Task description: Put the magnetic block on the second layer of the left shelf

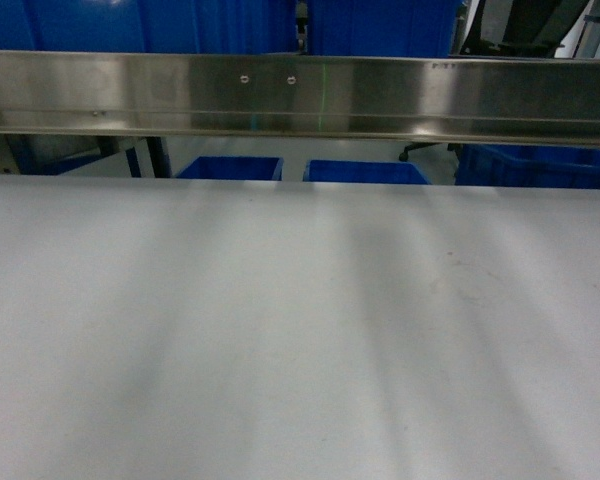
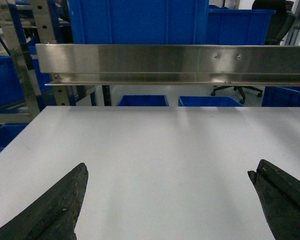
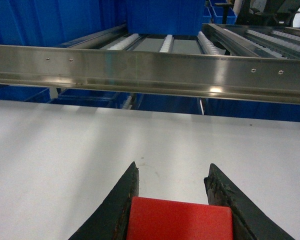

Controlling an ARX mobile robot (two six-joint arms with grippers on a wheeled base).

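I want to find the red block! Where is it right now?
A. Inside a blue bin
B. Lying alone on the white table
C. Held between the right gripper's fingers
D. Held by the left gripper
C. In the right wrist view the red block sits squeezed between the two dark fingers of the right gripper, while the left gripper is wide open over the bare white table.

One red magnetic block (image 3: 179, 219), two tools (image 2: 167, 200) (image 3: 172, 187), one white table (image 1: 280, 330).

Red magnetic block (image 3: 179, 219) (matte) between fingers (image 3: 121, 200)
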